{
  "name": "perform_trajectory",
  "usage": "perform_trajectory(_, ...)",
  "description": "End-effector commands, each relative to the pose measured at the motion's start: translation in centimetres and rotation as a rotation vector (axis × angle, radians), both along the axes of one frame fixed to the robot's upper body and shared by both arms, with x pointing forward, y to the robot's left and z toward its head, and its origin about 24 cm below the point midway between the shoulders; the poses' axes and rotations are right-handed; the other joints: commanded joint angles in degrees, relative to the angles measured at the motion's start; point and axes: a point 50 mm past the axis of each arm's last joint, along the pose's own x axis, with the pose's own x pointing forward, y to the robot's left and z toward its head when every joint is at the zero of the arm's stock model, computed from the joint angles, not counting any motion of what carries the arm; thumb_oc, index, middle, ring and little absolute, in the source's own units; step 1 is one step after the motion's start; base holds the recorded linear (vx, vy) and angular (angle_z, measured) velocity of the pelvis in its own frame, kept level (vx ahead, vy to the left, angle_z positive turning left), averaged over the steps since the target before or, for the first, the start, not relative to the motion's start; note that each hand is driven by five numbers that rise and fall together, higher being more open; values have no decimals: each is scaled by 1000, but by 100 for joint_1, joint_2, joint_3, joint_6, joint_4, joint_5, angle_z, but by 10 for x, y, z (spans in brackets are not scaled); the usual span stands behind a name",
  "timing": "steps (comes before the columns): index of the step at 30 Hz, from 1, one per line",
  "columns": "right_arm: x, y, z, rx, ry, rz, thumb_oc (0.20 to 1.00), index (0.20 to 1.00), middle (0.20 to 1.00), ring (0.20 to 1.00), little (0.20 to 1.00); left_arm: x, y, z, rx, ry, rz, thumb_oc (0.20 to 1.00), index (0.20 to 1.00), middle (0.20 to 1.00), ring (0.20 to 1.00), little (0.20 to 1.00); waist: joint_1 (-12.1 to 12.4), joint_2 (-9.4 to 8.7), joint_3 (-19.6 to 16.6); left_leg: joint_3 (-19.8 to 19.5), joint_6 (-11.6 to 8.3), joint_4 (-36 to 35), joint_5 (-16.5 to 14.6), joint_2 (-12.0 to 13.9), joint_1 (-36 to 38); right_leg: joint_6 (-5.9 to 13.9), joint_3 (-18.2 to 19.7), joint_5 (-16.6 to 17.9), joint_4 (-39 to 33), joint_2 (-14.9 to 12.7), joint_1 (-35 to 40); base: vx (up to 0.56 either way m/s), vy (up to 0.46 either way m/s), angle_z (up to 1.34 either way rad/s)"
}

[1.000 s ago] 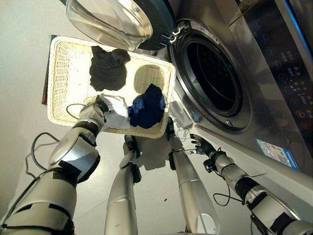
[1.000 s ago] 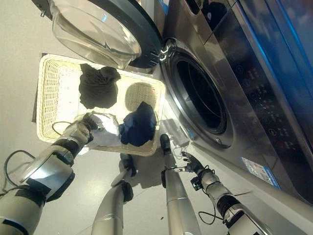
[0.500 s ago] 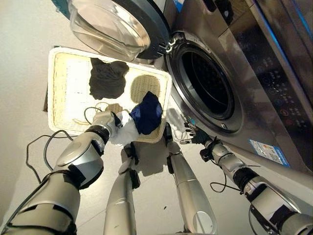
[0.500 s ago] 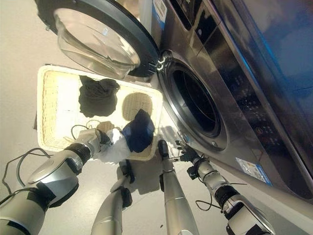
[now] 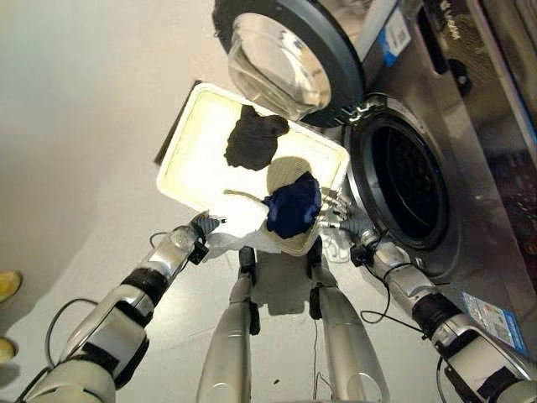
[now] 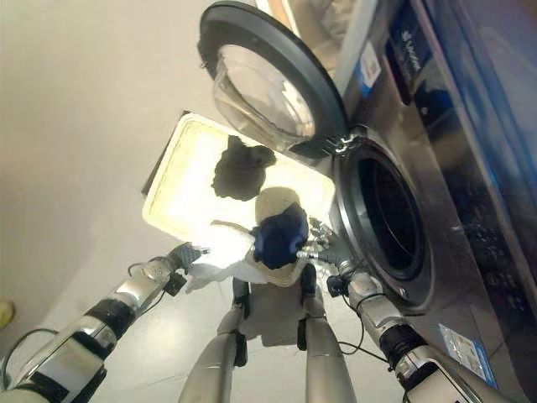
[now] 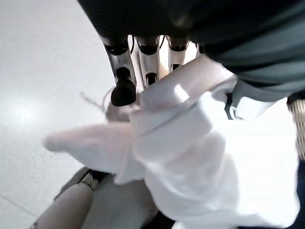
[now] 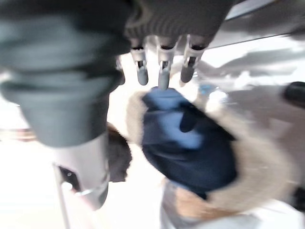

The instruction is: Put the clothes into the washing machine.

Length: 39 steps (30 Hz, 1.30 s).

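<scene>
A white wicker basket [image 5: 197,155] lies on the floor left of the washing machine. It holds a black garment [image 5: 256,138] at the far side and a navy garment [image 5: 294,206] at its near right corner. My left hand [image 5: 200,232] is shut on a white garment [image 5: 239,225], which drapes over the basket's near rim; in the left wrist view that white garment [image 7: 200,157] bulges past the curled fingers [image 7: 124,88]. My right hand [image 5: 336,214] is open beside the navy garment [image 8: 186,143], its fingertips [image 8: 162,76] just short of it.
The machine's drum opening [image 5: 411,189] gapes to the right of the basket. Its round glass door [image 5: 289,59] stands swung open above the basket's far end. Pale bare floor lies to the left, with a yellow object [image 5: 5,285] at the edge.
The camera has shifted. My left hand has pulled the white garment toward the basket's near rim. My right hand has moved from the floor by the machine to the navy garment.
</scene>
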Motion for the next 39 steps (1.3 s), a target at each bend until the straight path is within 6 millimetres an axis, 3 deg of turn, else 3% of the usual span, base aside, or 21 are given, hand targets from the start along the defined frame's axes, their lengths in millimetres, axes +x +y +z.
perform_trajectory(1, -6, 0, 30, 23, -173, 29, 1000, 1000, 1000, 1000, 1000, 4, -1, 23, -87, -190, 16, 200, 200, 200, 200, 200, -7, -55, 19, 252, 0, 410, -576, -490, 157, 277, -53, 49, -584, 217, 424, -45, -26, 17)
perform_trajectory(11, -10, 20, 48, -126, -234, 179, 1000, 1000, 1000, 1000, 1000, -6, -29, 44, -219, -246, -209, 200, 200, 200, 200, 200, 155, 6, 19, 179, 31, 177, -511, -513, 453, 294, -207, 25, -675, 164, 726, -19, -7, 11)
perform_trajectory(14, -6, 29, 49, -208, -179, 272, 1000, 1000, 1000, 1000, 1000, -7, -57, 71, -322, -248, -454, 200, 200, 200, 200, 200, 208, 55, 19, 170, 39, 61, -472, -518, 571, 295, -274, 9, -704, 141, 841, -10, 4, 12)
perform_trajectory(18, -3, 38, 43, -241, -90, 368, 1000, 1000, 1000, 1000, 1000, -13, -84, 93, -388, -225, -691, 200, 200, 200, 200, 200, 247, 66, 19, 170, 50, 40, -466, -526, 622, 301, -328, 4, -696, 120, 895, 3, -23, 15)
perform_trajectory(27, -2, 53, 38, -264, -23, 466, 1000, 1000, 1000, 1000, 1000, -24, -117, 110, -455, -138, -951, 200, 200, 200, 200, 200, 258, 31, 19, 179, 73, 50, -505, -546, 655, 320, -321, 28, -709, 134, 913, 5, -20, 5)
perform_trajectory(34, -7, 63, 31, -225, 45, 534, 1000, 1000, 1000, 1000, 1000, -26, -124, 111, -464, -117, -964, 200, 200, 200, 200, 200, 254, 31, 19, 196, 91, 19, -504, -567, 660, 323, -299, 57, -756, 141, 915, 0, 0, 0)
perform_trajectory(39, -19, 75, 21, 6, 198, 674, 1000, 1000, 1000, 1000, 1000, -21, -118, 106, -369, -160, -848, 200, 200, 200, 200, 200, 264, 35, 19, 210, 96, -31, -480, -573, 678, 324, -304, 64, -793, 137, 939, 0, 0, 0)
